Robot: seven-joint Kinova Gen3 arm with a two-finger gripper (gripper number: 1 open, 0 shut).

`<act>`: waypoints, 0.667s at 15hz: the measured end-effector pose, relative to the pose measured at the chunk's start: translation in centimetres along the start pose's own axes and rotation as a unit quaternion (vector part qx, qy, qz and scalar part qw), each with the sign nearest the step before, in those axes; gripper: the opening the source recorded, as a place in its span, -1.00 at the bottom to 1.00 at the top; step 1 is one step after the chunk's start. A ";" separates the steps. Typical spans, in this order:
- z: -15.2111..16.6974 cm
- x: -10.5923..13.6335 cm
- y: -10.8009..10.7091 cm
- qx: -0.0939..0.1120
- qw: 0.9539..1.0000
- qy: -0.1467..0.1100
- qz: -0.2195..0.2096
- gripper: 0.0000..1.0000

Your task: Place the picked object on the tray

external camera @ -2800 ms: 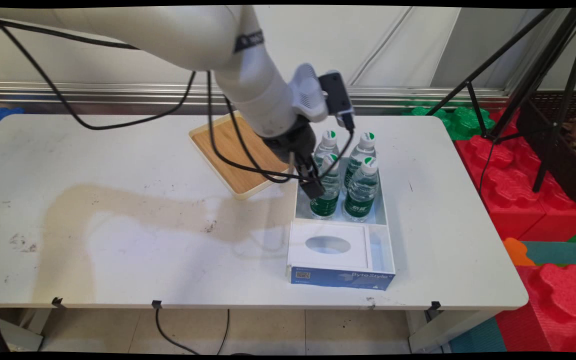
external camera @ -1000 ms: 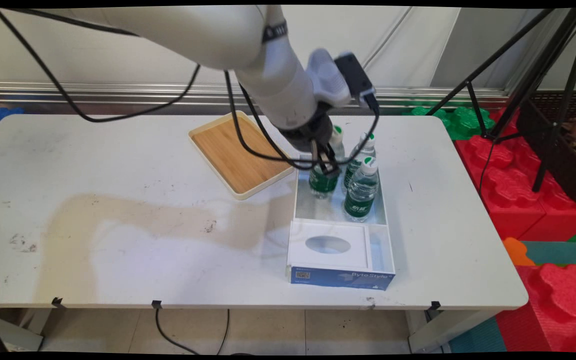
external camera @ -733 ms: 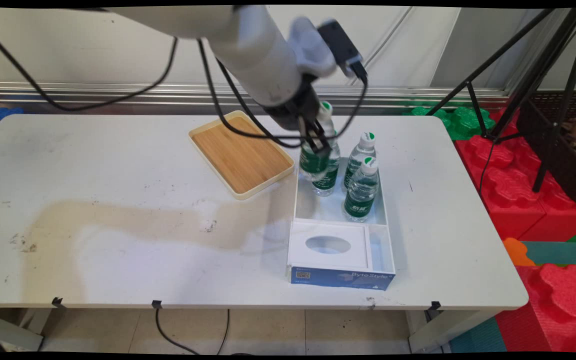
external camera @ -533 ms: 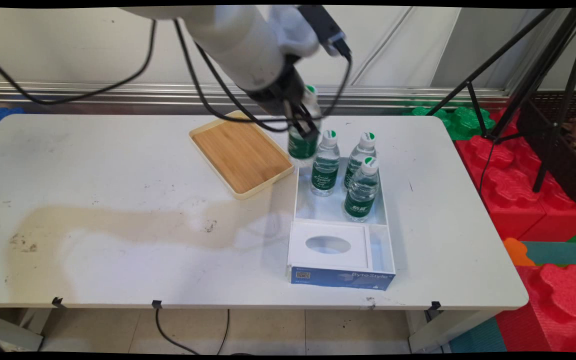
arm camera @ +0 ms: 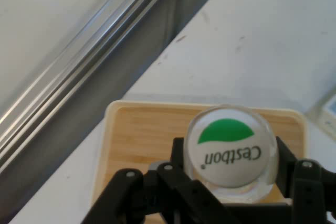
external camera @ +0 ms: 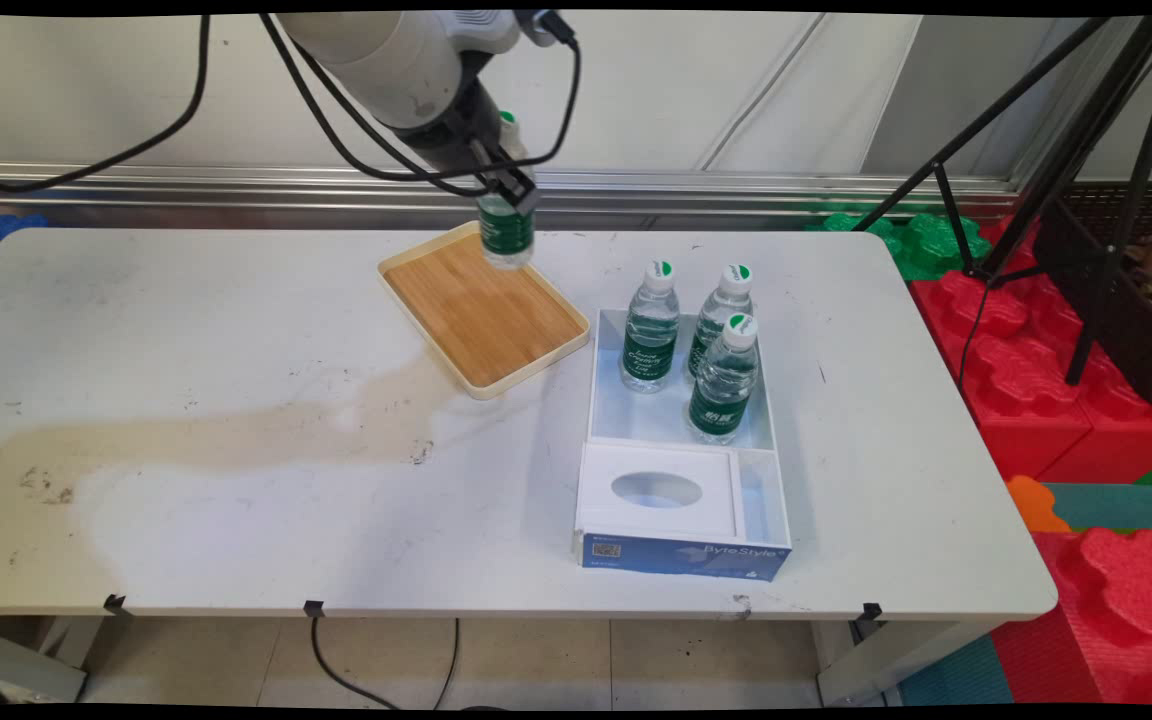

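The black two-finger claw is clamped on a clear plastic water bottle with a green label and white-and-green cap, gripping it near the neck, so that the bottle hangs upright in the air. In the hand view the claw has its fingers pressed to either side of the bottle, whose cap (lettered "Cestbon") faces the camera.

The held bottle is above the far corner of a rectangular bamboo tray with a cream rim, clear of its surface; the hand view shows the same tray directly below the bottle. The tray lies flat on the white worktop, turned at an angle to the worktop's edges.

Just to the right of the tray stands a white open-topped box. In the box's far compartment three more water bottles of the same kind stand upright, grouped toward the far and right side, with bare floor showing at the near left. The box's near part carries a white lid with an oval opening, and its front face is blue with pale lettering.

Left of the tray, the arm's long brownish shadow runs across the worktop. Beyond the worktop's right end, well away from the tray, are red foam blocks and a black tripod.
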 end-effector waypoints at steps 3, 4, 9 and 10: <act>1.8 -0.3 -1.6 0.013 1.000 -0.011 -0.006 -1.00; 2.6 -0.3 -2.2 0.017 1.000 -0.015 -0.008 -1.00; 7.3 -0.7 -5.5 0.037 0.998 -0.040 -0.018 -1.00; 8.0 -0.7 -5.9 0.038 0.998 -0.043 -0.018 -1.00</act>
